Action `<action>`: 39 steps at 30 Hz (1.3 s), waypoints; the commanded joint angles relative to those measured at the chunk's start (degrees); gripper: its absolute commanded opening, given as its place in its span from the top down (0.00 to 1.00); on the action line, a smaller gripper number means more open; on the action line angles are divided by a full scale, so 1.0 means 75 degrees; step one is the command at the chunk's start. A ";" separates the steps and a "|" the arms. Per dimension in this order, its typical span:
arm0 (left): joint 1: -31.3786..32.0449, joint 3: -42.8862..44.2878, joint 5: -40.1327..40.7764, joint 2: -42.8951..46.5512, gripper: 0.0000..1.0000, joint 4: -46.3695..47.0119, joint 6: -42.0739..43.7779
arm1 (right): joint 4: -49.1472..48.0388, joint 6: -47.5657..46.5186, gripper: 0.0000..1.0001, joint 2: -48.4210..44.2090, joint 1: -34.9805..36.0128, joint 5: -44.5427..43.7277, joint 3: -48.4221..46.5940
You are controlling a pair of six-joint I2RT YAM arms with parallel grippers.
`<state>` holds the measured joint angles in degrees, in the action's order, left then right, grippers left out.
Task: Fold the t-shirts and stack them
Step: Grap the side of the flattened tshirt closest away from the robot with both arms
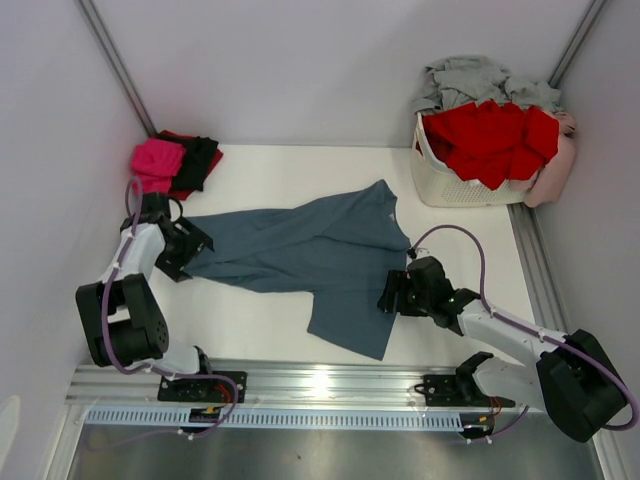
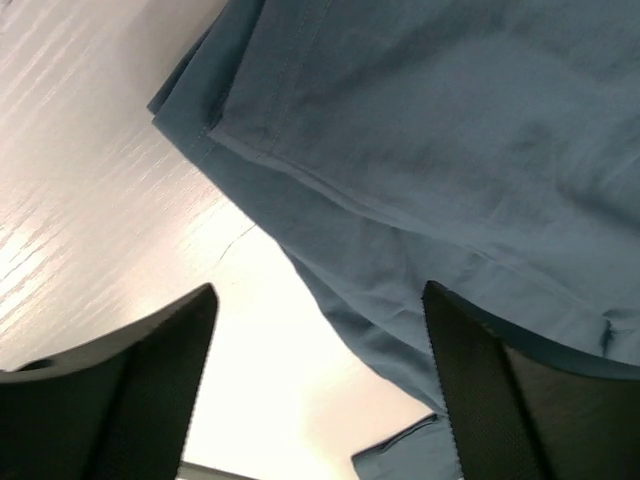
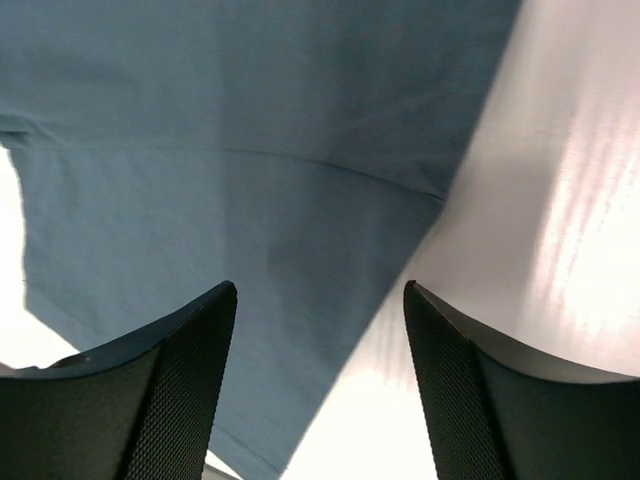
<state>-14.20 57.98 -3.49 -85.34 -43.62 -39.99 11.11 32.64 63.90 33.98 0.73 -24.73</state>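
One blue-grey t-shirt (image 1: pixel 310 250) lies in the middle of the table (image 1: pixel 290 185), spread long-ways but rumpled, one part flopped toward the near edge, so not folded yet. Left gripper (image 1: pixel 188 250) sits at its left end, right gripper (image 1: pixel 392 296) at its right edge, both w/ fingers apart, nothing pinched. Done, I'd say: a small pile (image 1: pixel 175 165) in the far-left corner showing pink, black, red, so approx. 3. Left: this shirt plus red and grey shirts (image 1: pixel 490 135) heaped in the basket (image 1: pixel 455 190), at least 2, exact no. unclear.
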 commanded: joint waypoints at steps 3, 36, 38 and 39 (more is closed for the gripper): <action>-0.0029 -0.0323 0.0090 0.0527 0.06 -0.0056 -0.0047 | -0.0731 0.0522 0.33 0.0093 -0.0007 0.0500 0.0391; 0.0064 -0.1941 -0.0461 0.2344 0.07 -0.0407 0.0339 | 0.2408 0.2606 1.00 -0.0339 0.0216 -0.3775 -0.1074; 0.0065 -0.1929 -0.0449 0.2262 0.08 -0.0384 0.0351 | 0.2631 0.2772 1.00 -0.0726 0.0216 -0.4326 -0.1062; 0.0088 -0.1906 -0.0472 0.2157 0.08 -0.0372 0.0363 | 0.2701 0.2865 1.00 -0.0843 0.0216 -0.4491 -0.1039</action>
<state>-14.13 43.51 -6.24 -68.93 -46.83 -38.50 25.21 49.43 60.71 35.31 -21.85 -30.96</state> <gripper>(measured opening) 0.923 0.009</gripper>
